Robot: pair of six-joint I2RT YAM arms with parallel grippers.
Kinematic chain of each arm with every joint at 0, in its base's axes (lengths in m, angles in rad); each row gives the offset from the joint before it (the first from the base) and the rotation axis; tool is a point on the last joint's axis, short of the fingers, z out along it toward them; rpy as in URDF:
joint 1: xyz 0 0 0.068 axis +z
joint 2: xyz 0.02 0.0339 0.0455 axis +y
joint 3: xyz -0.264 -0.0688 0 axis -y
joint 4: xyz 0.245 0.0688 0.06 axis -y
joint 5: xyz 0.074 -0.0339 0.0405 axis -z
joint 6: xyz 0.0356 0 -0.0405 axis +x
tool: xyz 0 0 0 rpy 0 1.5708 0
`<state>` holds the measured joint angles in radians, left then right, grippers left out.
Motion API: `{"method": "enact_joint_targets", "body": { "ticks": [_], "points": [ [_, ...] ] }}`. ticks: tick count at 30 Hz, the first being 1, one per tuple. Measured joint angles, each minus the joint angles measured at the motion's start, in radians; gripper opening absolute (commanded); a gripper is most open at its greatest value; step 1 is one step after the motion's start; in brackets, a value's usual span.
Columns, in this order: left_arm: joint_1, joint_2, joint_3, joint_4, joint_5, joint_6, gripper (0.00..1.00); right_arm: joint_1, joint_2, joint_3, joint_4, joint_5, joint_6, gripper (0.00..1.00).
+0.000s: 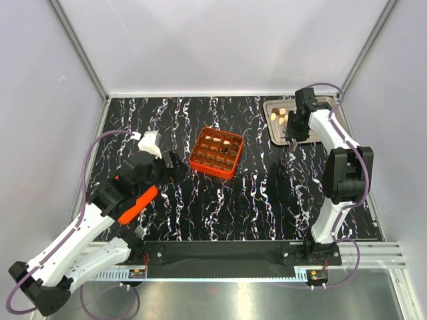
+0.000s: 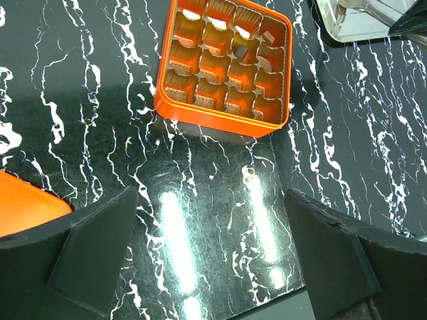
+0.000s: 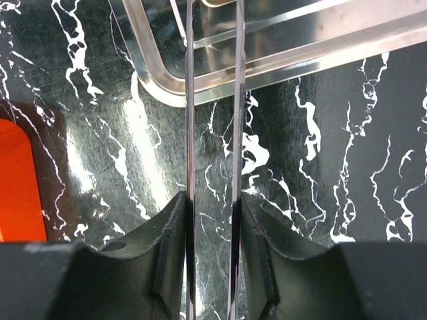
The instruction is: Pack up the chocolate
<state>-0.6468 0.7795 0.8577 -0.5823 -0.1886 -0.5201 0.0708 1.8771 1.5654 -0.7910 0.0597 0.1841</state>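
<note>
Your left gripper (image 2: 212,260) is held well above the black white-veined marble table (image 1: 267,200), left of centre. Jaws at full spread, nothing between them. Just beyond it, mid-table, is the square orange plastic grid box (image 2: 220,122), flat on the surface. Small bite-size chocolate pieces (image 2: 192,14): cream ones sit in the box's far row. The other cells read brown, and you can't tell filling from liner there. Further out, your right gripper (image 3: 213,40) carries two long thin metal blades (image 3: 189,100) that cross the near rim of the shiny silver metal tray (image 3: 313,57), just right of its near-left corner. Blades run parallel with a narrow gap. Their tips run out of the wrist view, so can't tell whether they pinch anything. The tray lies in the table's far right corner, with a few more cream pieces in its left part.
</note>
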Motion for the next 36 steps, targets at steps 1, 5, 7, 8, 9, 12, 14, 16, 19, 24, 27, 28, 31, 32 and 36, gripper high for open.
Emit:
{"method": "enact_joint_targets", "body": {
  "ticks": [1,5,7,8,9,12,14,16,19,24,27,28,31,32,36],
  "points": [
    [0.000,0.000,0.000,0.000,0.000,0.000,0.99,0.000,-0.005,0.000,-0.003,0.000,0.001,0.40],
    [0.000,0.000,0.000,0.000,0.000,0.000,0.99,0.000,-0.027,0.002,-0.019,-0.001,0.004,0.39],
    [0.000,0.000,0.000,0.000,0.000,0.000,0.99,0.000,-0.039,0.002,-0.021,-0.002,0.006,0.39],
    [0.000,0.000,0.000,0.000,0.000,0.000,0.99,0.000,-0.044,0.002,-0.021,-0.002,0.008,0.39],
    [0.000,0.000,0.000,0.000,0.000,0.000,0.99,0.000,-0.049,0.002,-0.022,-0.004,0.011,0.38],
    [0.000,0.000,0.000,0.000,0.000,0.000,0.99,0.002,-0.070,0.002,-0.023,-0.027,0.023,0.38],
    [0.000,0.000,0.000,0.000,0.000,0.000,0.99,0.010,-0.092,0.002,-0.023,-0.040,0.033,0.38],
    [0.000,0.000,0.000,0.000,0.000,0.000,0.99,0.029,-0.117,0.003,-0.027,-0.043,0.042,0.38],
    [0.000,0.000,0.000,0.000,0.000,0.000,0.99,0.109,-0.142,0.050,-0.057,-0.044,0.055,0.38],
    [0.000,0.000,0.000,0.000,0.000,0.000,0.99,0.307,-0.156,0.120,-0.058,-0.055,0.083,0.39],
    [0.000,0.000,0.000,0.000,0.000,0.000,0.99,0.426,-0.157,0.130,-0.059,-0.063,0.101,0.38],
    [0.000,0.000,0.000,0.000,0.000,0.000,0.99,0.457,-0.156,0.130,-0.061,-0.066,0.106,0.38],
    [0.000,-0.001,0.000,0.000,0.000,0.000,0.99,0.526,-0.142,0.137,-0.069,-0.066,0.119,0.39],
    [0.000,-0.002,0.000,0.000,0.000,0.000,0.99,0.546,-0.132,0.143,-0.070,-0.063,0.124,0.39],
    [0.000,-0.007,0.000,-0.001,0.000,0.000,0.99,0.598,-0.100,0.148,-0.076,-0.048,0.135,0.38]
  ]
}}
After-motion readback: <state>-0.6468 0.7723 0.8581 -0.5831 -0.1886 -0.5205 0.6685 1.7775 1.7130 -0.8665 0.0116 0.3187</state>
